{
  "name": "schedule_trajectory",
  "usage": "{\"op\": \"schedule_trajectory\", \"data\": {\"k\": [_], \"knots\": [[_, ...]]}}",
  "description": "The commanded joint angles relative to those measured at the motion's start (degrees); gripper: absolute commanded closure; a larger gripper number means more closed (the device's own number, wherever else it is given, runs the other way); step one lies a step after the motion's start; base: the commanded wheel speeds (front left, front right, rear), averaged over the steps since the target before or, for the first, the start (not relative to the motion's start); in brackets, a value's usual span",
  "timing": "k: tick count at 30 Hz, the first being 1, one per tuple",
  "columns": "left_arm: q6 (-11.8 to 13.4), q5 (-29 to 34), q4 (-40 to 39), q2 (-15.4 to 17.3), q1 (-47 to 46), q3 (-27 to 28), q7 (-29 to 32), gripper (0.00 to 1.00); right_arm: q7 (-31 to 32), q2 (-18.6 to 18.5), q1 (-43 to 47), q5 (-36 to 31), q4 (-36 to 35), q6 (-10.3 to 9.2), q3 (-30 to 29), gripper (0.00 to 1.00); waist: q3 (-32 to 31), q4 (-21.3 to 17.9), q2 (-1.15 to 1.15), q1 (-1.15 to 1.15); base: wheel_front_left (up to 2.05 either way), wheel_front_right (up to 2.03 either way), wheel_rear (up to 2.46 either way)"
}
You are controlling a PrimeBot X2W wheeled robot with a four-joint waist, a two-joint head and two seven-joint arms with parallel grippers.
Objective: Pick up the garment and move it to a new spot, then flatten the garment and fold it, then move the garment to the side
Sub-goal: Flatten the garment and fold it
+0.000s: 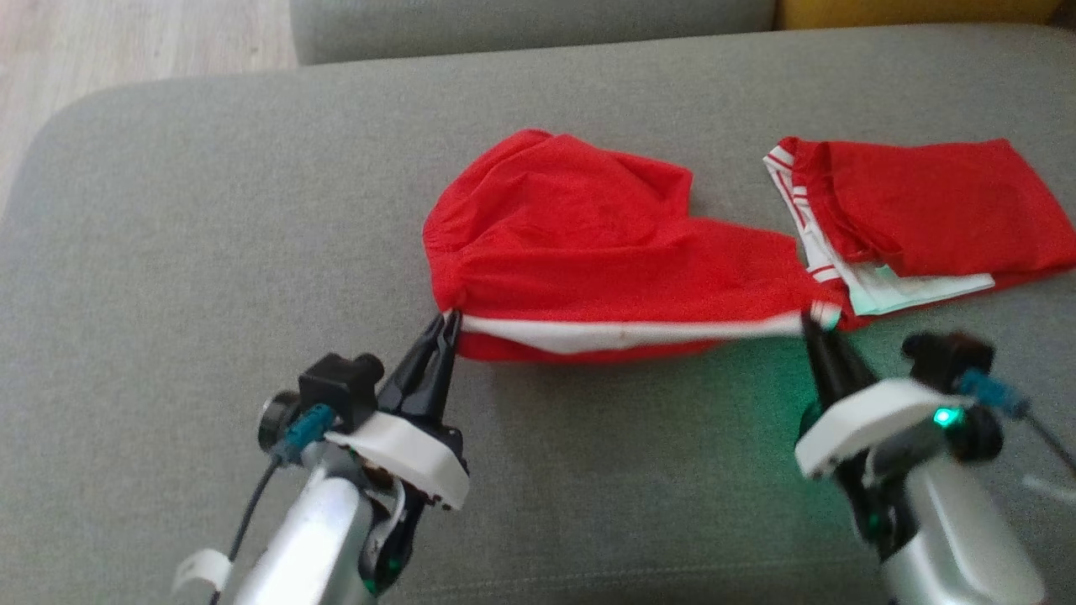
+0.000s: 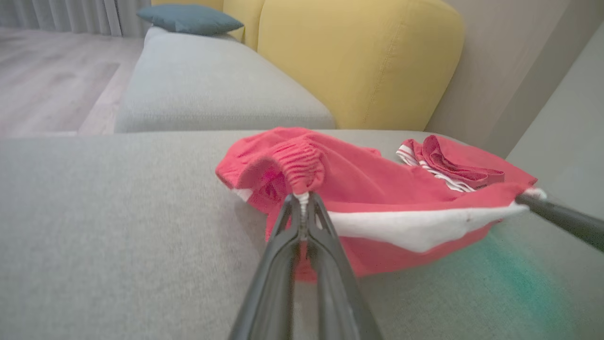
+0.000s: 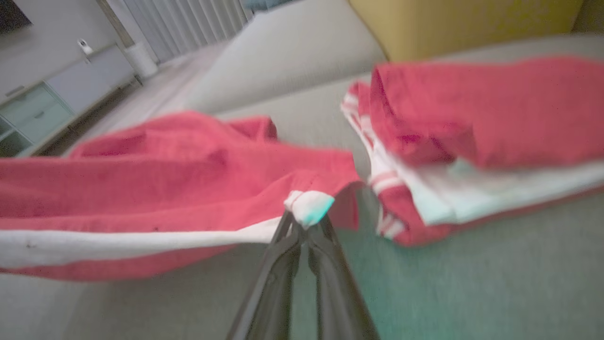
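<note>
Soft daylight — right wrist blurred

The support surface is a grey woven-fabric sofa seat point(image 1: 210, 252). A folded red garment with white striped trim point(image 1: 925, 202) lies flat on its right part. A second grey seat section point(image 2: 212, 89) adjoins at the far side, next to a yellow upholstered backrest point(image 2: 358, 56). A teal rectangular cushion point(image 2: 188, 19) rests on that far section. Pale wood-plank floor point(image 2: 47, 85), light pleated curtains point(image 3: 188, 23) and a pale low cabinet with drawers point(image 3: 61, 89) stand beyond.
</note>
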Motion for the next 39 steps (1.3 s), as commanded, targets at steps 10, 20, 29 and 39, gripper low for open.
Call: {"op": "schedule_trajectory", "data": {"k": [10, 20, 29, 39], "knots": [[-2.3, 2.4, -12.7, 7.1, -9.3, 4.1, 0.3, 1.0, -5.1, -5.2, -13.0, 1.9, -15.5, -0.04, 7.2, 1.0, -6.6, -1.6, 0.0, 0.0, 0.0, 0.0, 0.0], [-1.0, -1.7, -29.7, 10.3, -11.7, 7.7, 9.8, 1.0, 3.5, -3.8, -12.1, 3.3, -29.0, -0.04, 4.7, 1.0, -10.6, -1.8, 0.0, 0.0, 0.0, 0.0, 0.0], [0.1, -4.6, -37.1, 12.2, -11.7, 9.6, 16.6, 1.0, 14.3, 0.4, -9.5, 2.2, -38.6, -0.04, -0.5, 1.0, -9.1, -1.1, 0.0, 0.0, 0.0, 0.0, 0.0], [-2.9, -8.9, -15.0, 13.5, -41.5, 11.8, 20.2, 1.0, 15.7, 1.4, -40.5, -2.0, -18.3, -0.04, -4.1, 1.0, 7.6, 0.3, 0.0, 0.0, 0.0, 0.0, 0.0]]}}
